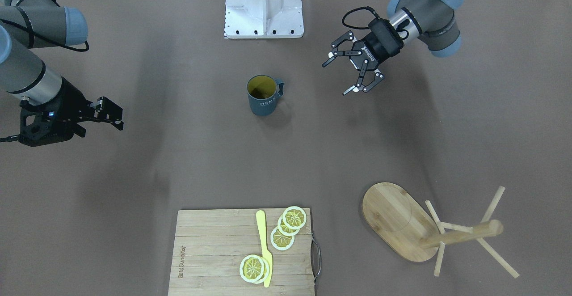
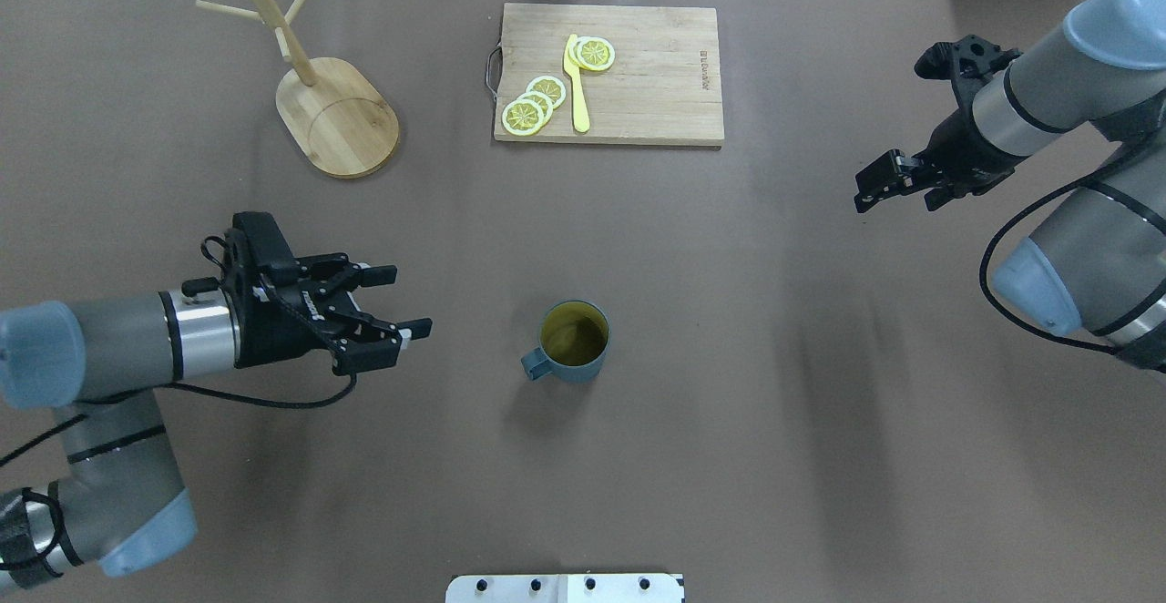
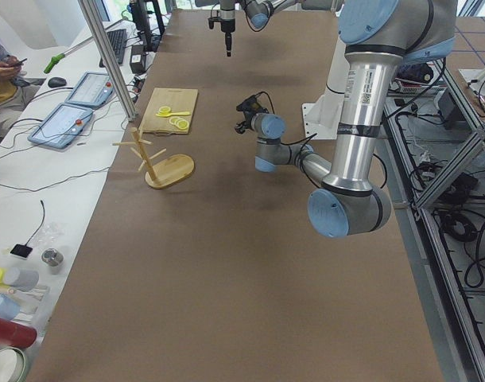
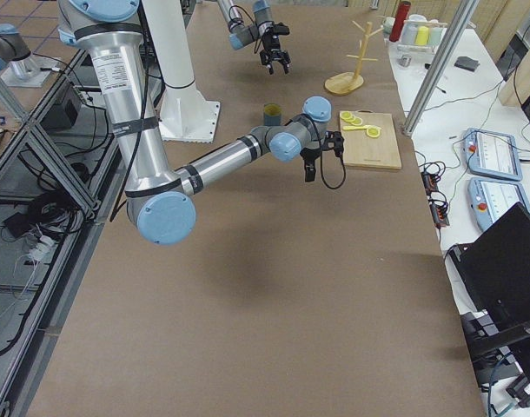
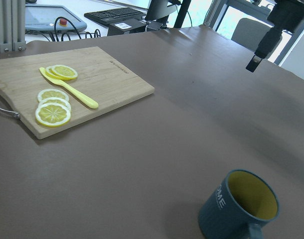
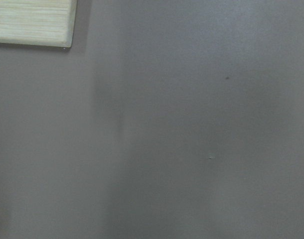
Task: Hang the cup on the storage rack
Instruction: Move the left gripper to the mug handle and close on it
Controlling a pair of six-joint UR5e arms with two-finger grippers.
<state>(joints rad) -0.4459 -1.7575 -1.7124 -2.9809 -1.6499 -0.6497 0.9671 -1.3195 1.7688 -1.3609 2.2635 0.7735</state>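
The cup [image 5: 239, 205] sits closest to the left wrist camera, upright on the brown table [image 2: 729, 357], mouth up, its yellowish inside bare and its loop handle turned toward the left arm's side. Nothing touches it. By the look of things the task has barely begun: the cup is not gripped, not lifted, and hangs on no peg.

The left hand [image 2: 393, 301] hovers near the cup on its handle side, apart from it, fingers spread wide and pointed at it. That reads as an approach to a grasp, likely at the handle or rim.

From the cup, the storage rack [image 2: 314, 93] stands well apart, farther out from the robot and off to its left, upright on its oval base with all visible pegs bare. Also beyond the cup lies a cutting board [image 2: 656, 75] carrying lemon slices [image 2: 536, 104] and a yellow knife [image 2: 577, 84].

The right hand [image 2: 888, 182] hangs well away from the cup on the robot's right, holding nothing; its fingers are wide open.

Left to do: grasp, carry, hook the handle over a peg.
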